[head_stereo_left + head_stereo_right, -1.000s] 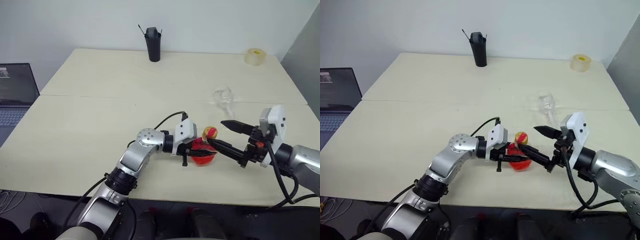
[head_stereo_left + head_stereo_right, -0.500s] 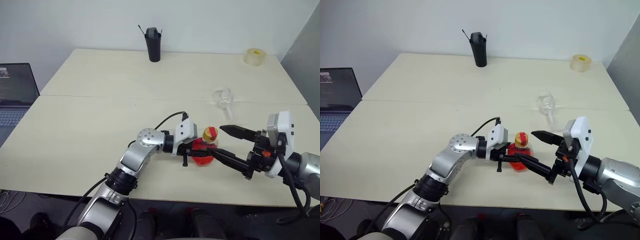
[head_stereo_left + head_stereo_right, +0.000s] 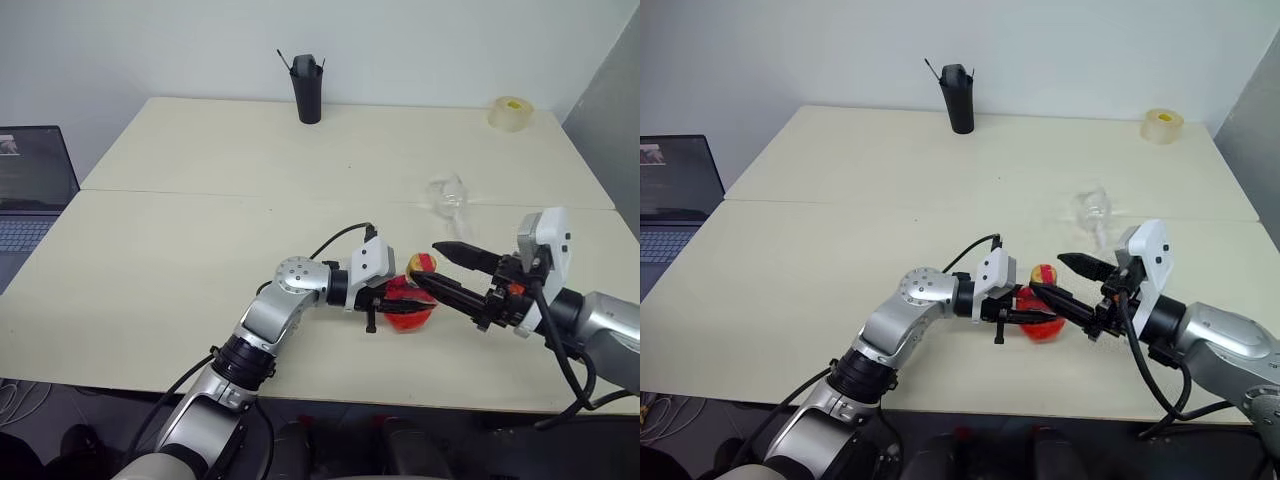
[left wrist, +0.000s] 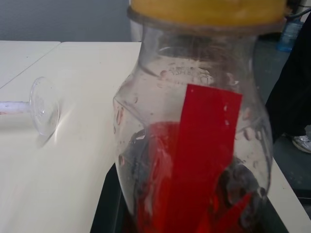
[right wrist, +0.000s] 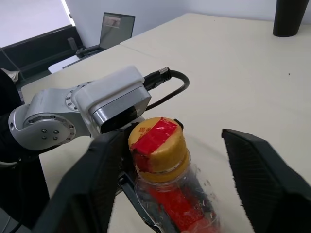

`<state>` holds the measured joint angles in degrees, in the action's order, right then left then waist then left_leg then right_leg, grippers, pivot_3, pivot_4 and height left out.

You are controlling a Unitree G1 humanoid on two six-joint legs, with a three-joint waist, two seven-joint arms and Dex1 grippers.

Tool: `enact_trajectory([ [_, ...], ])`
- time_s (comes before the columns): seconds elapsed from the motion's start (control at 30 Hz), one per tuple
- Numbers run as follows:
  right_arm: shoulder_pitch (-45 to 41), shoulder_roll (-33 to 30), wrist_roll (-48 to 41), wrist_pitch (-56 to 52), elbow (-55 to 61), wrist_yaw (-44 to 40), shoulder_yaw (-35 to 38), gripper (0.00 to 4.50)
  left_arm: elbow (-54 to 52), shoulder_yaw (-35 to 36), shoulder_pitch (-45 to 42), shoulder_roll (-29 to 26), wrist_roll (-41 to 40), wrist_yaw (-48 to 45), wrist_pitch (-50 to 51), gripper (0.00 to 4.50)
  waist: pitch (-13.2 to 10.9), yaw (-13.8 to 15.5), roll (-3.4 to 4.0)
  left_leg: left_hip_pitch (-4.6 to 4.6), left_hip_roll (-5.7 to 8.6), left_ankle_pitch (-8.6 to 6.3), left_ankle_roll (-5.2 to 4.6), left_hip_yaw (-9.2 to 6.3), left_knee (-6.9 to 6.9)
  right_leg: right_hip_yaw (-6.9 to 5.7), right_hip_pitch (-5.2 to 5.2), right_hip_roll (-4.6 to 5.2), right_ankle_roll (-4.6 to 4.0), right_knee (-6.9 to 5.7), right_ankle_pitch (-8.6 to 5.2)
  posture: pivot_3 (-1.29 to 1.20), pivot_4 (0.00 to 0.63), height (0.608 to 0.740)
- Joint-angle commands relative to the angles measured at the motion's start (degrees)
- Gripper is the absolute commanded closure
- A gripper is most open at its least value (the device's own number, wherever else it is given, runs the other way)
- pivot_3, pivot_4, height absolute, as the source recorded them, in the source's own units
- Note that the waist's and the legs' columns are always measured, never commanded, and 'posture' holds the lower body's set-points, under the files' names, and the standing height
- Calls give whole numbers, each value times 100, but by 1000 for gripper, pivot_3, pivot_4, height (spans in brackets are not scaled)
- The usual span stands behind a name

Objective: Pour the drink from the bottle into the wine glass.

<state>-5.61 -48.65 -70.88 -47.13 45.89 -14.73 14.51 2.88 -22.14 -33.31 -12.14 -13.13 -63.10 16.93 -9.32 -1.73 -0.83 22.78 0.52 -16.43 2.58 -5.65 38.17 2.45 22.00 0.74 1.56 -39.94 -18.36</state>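
Observation:
My left gripper (image 3: 393, 299) is shut on the body of the small clear bottle (image 3: 409, 308), which stands just above the table near its front edge. A red strip shows in the bottle's lower part. My right gripper (image 3: 425, 263) comes in from the right, open, with one black finger on each side of the red-and-yellow cap (image 5: 158, 143). One finger (image 5: 104, 174) is close against the cap and the other (image 5: 262, 170) stands apart from it. The clear wine glass (image 3: 447, 195) is behind the bottle and appears to lie on its side, its foot (image 4: 44, 104) on edge.
A tall black cup (image 3: 308, 88) stands at the table's far edge and a roll of tape (image 3: 511, 112) at the far right corner. An open laptop (image 3: 30, 190) sits off the table's left side. A seam (image 3: 250, 200) crosses the tabletop.
My right gripper's fingers have narrowed around the cap, and the wrist shifted slightly out and back. The left gripper and the bottle have stayed put.

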Motion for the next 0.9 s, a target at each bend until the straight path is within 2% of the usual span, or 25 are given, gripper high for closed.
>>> enact_trajectory([
  [0.03,-96,27,-43,104,56,21,21,2330,-208,25,-47,45,-70,21,-104,3523,0,0,0,0,0,0,0,1,0,0,0,0,0,0,0,0,150,740],
  [0.13,-130,29,-19,113,40,13,-10,3257,-203,29,-47,36,-71,30,-104,3524,0,0,0,0,0,0,0,1,0,1,0,0,0,0,0,0,150,740],
  [0.27,-196,-7,-124,173,24,-64,116,3269,-194,34,-52,19,-75,36,-102,3524,0,0,0,0,0,0,0,0,0,0,0,0,0,0,0,0,150,740],
  [0.6,-557,97,-1169,625,135,-304,719,3269,-185,17,-54,-4,-99,35,-88,3525,0,-3,0,0,-1,0,0,0,0,0,0,0,0,0,0,0,150,740],
  [0.9,-203,-294,-852,380,-2,-827,937,3269,-190,-16,-71,-32,-126,43,-70,3581,0,1,0,0,0,0,0,1,0,0,0,0,0,0,0,0,150,740],
])
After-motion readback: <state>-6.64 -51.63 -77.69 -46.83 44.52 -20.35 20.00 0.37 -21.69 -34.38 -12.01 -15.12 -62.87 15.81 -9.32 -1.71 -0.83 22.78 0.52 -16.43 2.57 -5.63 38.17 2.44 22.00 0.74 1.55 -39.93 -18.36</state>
